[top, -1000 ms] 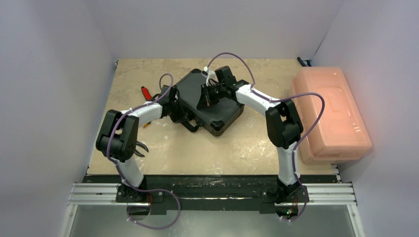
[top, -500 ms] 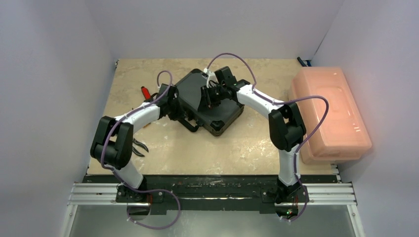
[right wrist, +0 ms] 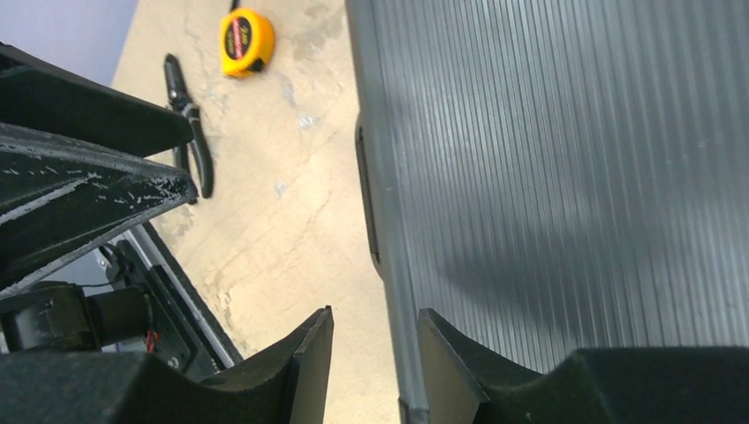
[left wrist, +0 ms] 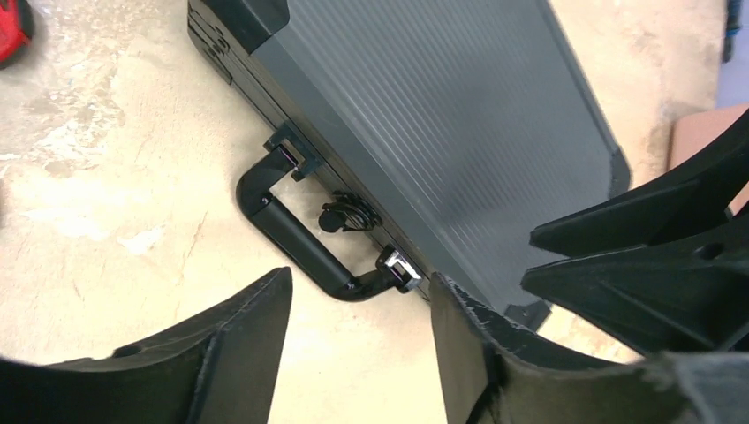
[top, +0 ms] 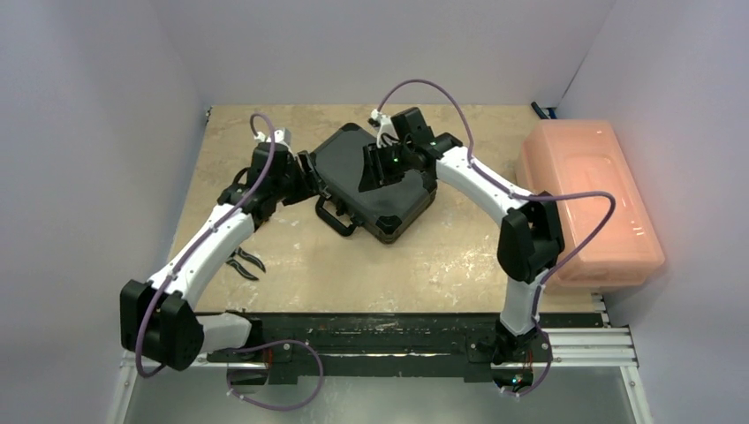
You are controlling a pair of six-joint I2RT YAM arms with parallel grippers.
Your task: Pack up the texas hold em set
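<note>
The texas hold em set shows only as its black ribbed briefcase [top: 399,203], lying shut and flat in the middle of the table. Its handle [top: 338,221] points toward the near left. My left gripper [top: 305,172] hovers open just left of the case. In the left wrist view the left gripper [left wrist: 360,281] holds nothing, with bare table between its fingers and the handle [left wrist: 296,234] beyond the tips. My right gripper [top: 375,168] hangs open over the lid. In the right wrist view the right gripper [right wrist: 375,311] straddles the edge of the case lid [right wrist: 565,159] without touching it.
A large pink translucent bin [top: 587,203] stands at the right edge. Black pliers [top: 245,263] lie near the left arm, and they show as pliers [right wrist: 190,124] beside a yellow tape measure [right wrist: 246,41]. A red object [left wrist: 11,31] lies left of the case.
Both grippers went from shut to open. The left arm stretched out and its wrist rose and drew back to the left of the case. The right gripper lifted slightly above the lid.
</note>
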